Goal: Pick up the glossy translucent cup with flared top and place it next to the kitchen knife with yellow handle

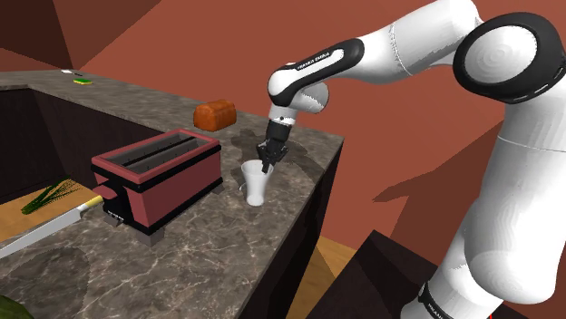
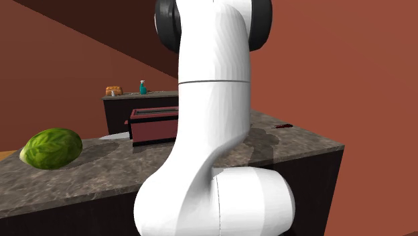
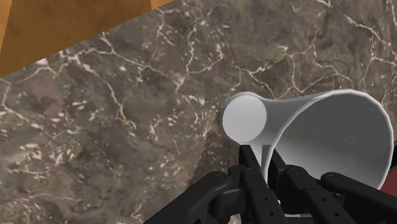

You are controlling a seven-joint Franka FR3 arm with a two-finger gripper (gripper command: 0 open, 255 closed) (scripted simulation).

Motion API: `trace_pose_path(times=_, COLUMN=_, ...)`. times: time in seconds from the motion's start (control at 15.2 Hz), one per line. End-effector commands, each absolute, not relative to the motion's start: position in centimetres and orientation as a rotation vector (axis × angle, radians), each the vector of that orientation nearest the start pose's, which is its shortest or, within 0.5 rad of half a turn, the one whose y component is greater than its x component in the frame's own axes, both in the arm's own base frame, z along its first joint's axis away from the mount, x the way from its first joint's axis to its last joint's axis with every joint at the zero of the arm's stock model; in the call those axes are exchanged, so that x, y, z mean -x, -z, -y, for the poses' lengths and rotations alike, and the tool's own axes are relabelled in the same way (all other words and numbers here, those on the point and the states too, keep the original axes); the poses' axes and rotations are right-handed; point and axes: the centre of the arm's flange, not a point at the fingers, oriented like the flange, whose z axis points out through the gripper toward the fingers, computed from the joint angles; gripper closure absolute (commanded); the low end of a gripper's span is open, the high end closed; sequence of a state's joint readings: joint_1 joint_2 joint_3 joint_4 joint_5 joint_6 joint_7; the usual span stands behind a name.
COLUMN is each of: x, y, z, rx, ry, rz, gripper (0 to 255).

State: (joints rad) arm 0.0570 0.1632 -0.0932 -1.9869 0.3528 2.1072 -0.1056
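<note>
A pale glossy cup with a flared top stands upright on the dark marble counter, beside the red toaster. My black gripper comes down on its rim from above. In the wrist view the fingers pinch the near wall of the cup, one inside and one outside. I cannot tell whether the cup's base touches the counter. The kitchen knife, long-bladed with a pale yellowish handle, lies on a wooden board at the shoulder view's far left.
A red two-slot toaster stands between the cup and the knife. A loaf of bread sits behind the cup, and green onions lie by the knife. The counter edge drops off close to the cup. A green cabbage rests on the counter.
</note>
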Motion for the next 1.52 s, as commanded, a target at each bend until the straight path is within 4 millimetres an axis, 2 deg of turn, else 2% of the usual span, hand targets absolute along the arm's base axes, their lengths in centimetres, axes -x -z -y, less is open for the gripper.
trace_pose_path(times=0.0, x=-58.5, y=-39.2, z=0.3, rx=2.85, ry=-0.029, rz=-0.168, gripper=255)
trace_pose_path(times=1.45, x=-58.5, y=-50.8, z=0.3, rx=2.85, ry=-0.029, rz=-0.168, gripper=255)
